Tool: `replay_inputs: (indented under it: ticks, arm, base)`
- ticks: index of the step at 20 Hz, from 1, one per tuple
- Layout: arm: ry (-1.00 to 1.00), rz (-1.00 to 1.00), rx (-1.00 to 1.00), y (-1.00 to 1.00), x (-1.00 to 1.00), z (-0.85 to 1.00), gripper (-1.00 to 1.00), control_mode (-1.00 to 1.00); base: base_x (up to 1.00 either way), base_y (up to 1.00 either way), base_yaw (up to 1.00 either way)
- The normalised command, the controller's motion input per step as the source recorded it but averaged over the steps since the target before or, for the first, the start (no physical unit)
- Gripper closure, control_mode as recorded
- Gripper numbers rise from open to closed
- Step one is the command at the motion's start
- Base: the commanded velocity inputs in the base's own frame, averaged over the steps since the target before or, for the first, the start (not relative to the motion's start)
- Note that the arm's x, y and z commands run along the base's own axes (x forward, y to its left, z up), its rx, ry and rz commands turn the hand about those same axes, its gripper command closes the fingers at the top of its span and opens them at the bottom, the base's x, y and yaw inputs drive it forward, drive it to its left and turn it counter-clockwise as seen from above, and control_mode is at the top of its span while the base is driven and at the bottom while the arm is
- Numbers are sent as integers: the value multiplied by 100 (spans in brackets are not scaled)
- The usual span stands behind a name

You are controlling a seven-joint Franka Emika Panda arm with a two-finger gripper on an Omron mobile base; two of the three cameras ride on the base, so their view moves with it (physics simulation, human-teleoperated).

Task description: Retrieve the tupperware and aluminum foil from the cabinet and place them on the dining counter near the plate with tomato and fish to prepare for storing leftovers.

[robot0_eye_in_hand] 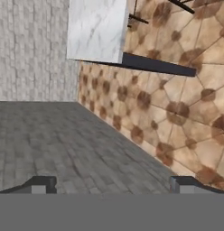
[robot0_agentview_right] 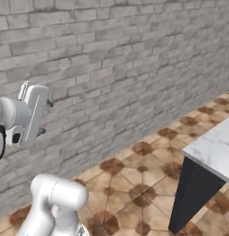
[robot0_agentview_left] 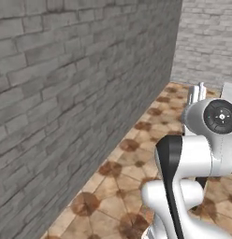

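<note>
A grey brick wall [robot0_agentview_left: 66, 93] takes up the left of the left base view, running back to a corner where a paler brick wall [robot0_agentview_left: 206, 42] meets it, with brown patterned floor tiles [robot0_agentview_left: 122, 172] along its foot. The arm [robot0_agentview_left: 192, 158] stands at the right of that view, folded: a white lower link rises from the bottom edge, a black-banded elbow bends across, and a round dark joint cap sits at the upper right, partly cut off by the frame edge. In the right base view the arm's base is at the lower left, and the hand [robot0_agentview_right: 32, 115] juts out above it toward the brick wall, held level and clear of the floor. In that view the jaws are hard to make out, seemingly edge-on behind the white housing. At the right edge of the same view a corner of the white marble tabletop [robot0_agentview_right: 213, 147] shows, on a dark slanting support, the rest cut off by the frame. In the hand view, which is rolled so the floor stands upright on the right, the gripper [robot0_eye_in_hand: 111, 186] has its jaws spread wide, one dark tip at each lower side, holding nothing; the tabletop's marble end shows at top centre with thin dark chair legs [robot0_eye_in_hand: 177, 6] beside it. No writing can be read anywhere.
</note>
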Motion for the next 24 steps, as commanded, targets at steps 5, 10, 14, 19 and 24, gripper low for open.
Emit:
replay_inputs:
  ticks: [5, 10, 14, 19, 24]
  arm:
    - [0, 0, 0, 0, 0, 0, -100, 100]
    - [0, 0, 0, 0, 0, 0, -100, 100]
    - [0, 0, 0, 0, 0, 0, -100, 100]
    - [0, 0, 0, 0, 0, 0, -100, 100]
    - [0, 0, 0, 0, 0, 0, -100, 100]
  base:
    - [100, 11, -40]
    - [100, 12, -39]
    - [100, 24, -36]
    - [100, 26, -35]
    - [100, 26, -36]
